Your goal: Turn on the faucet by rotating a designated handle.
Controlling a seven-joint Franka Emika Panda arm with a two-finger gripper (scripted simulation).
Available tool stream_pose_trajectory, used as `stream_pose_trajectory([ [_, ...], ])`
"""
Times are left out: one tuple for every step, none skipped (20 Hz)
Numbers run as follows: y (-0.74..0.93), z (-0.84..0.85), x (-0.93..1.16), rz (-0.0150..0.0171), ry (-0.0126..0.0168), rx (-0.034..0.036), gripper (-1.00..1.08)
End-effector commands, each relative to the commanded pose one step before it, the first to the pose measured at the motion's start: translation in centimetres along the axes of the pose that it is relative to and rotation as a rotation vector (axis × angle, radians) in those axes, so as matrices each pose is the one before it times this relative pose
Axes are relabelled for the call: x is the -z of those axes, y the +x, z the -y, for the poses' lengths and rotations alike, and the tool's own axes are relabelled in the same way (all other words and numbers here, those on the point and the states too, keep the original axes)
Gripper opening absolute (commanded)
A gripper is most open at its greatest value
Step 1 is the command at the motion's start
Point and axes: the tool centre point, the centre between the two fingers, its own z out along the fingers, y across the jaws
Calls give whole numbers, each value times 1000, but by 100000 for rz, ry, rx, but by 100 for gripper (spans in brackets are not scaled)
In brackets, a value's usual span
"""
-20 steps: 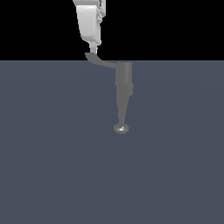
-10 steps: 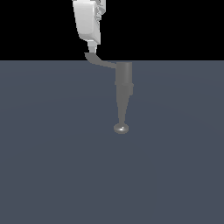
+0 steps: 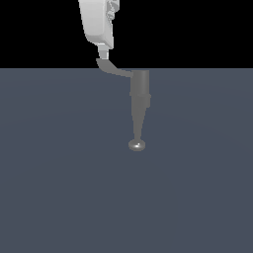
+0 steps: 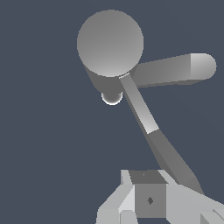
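Observation:
The grey faucet [image 3: 140, 91] stands on the dark floor, its body tapering down to a shiny knob [image 3: 137, 145]. The thin flat handle [image 3: 117, 70] sticks out toward the exterior view's left and ends in an upturned tip. My white gripper [image 3: 102, 51] hangs just above that tip, touching or nearly touching it. In the wrist view the handle [image 4: 139, 105] runs from the round faucet body [image 4: 109, 41] toward my gripper [image 4: 141, 205]. Its tip passes beside the fingers, not between them. The fingers sit together with no gap, holding nothing.
A thicker grey arm [image 4: 175, 72] juts sideways from the faucet body at an angle to the handle. The flat dark grey floor [image 3: 59, 188] spreads all around the faucet.
The gripper has drifted very slightly toward the exterior view's left. The handle and faucet look unmoved.

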Motion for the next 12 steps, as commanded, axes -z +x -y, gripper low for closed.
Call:
stream_pose_trajectory([
  [-65,-1026,-146,-89,-697,172,-100],
  [7,-301,0,0,0,0,-100],
  [6,-302,1,0,0,0,-100],
  [6,-304,1,0,0,0,-100],
  [6,-305,2,0,0,0,-100],
  [0,0,0,0,0,0,-100],
  [15,472,108,-7,536,-60,-100],
  [270,-287,7,0,0,0,-100],
  [272,-288,7,0,0,0,-100],
  [271,-269,-29,5,-68,7,-100],
  [274,-290,7,0,0,0,-100],
  [275,-291,7,0,0,0,-100],
])
